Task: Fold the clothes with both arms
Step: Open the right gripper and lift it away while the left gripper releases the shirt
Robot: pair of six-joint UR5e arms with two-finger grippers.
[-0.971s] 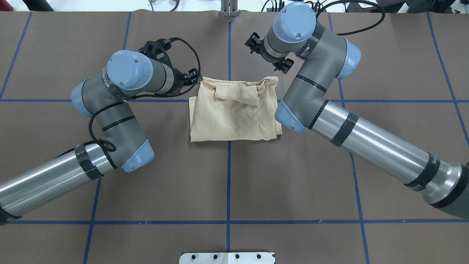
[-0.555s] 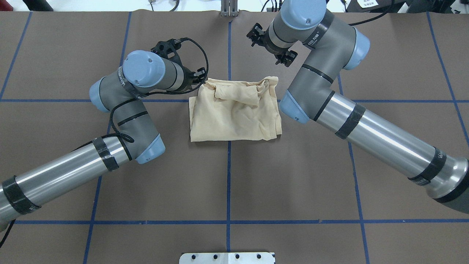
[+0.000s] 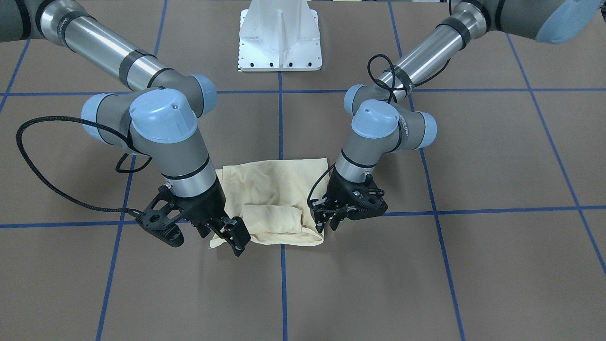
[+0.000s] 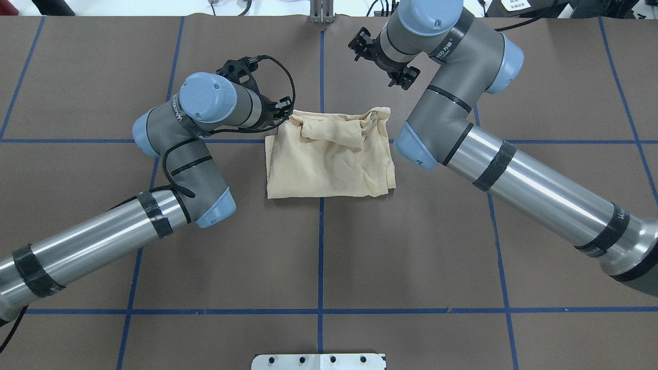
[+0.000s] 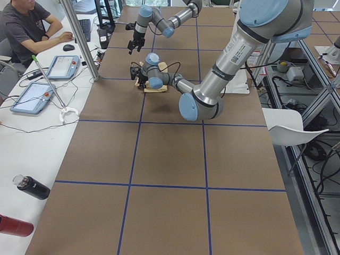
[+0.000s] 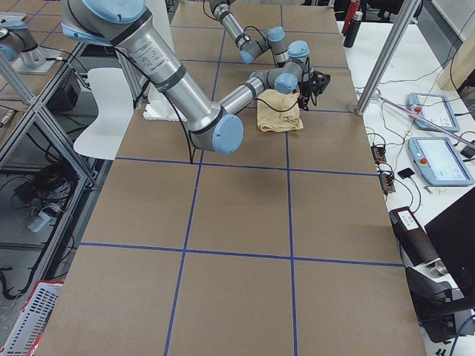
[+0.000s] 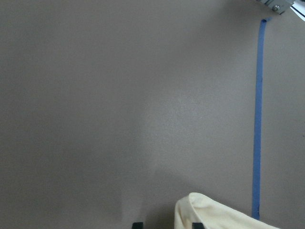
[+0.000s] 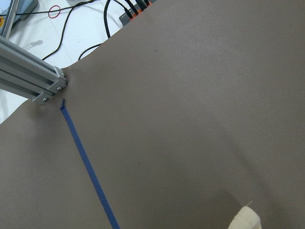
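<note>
The cream shirt (image 4: 329,159) lies folded in a rough square at the table's middle, with a bunched fold along its far edge; the print is hidden. It also shows in the front view (image 3: 270,187). My left gripper (image 3: 327,221) is low at the shirt's far-left corner, with its jaws apart around the corner's edge (image 7: 209,214). In the overhead view it (image 4: 284,107) is mostly under the wrist. My right gripper (image 3: 227,236) hangs open and empty above the shirt's far-right corner. Its wrist view shows only a tip of cloth (image 8: 245,220).
The white pedestal base (image 3: 279,38) stands at the robot's side. An aluminium post (image 4: 321,13) stands at the far edge. Blue tape lines cross the brown table cover. An operator (image 5: 26,26) sits at the side desk with tablets (image 6: 434,111).
My left arm has moved right, bringing its gripper up to the shirt's far-left corner. My right arm has lifted and drawn toward the far edge. The shirt has not moved.
</note>
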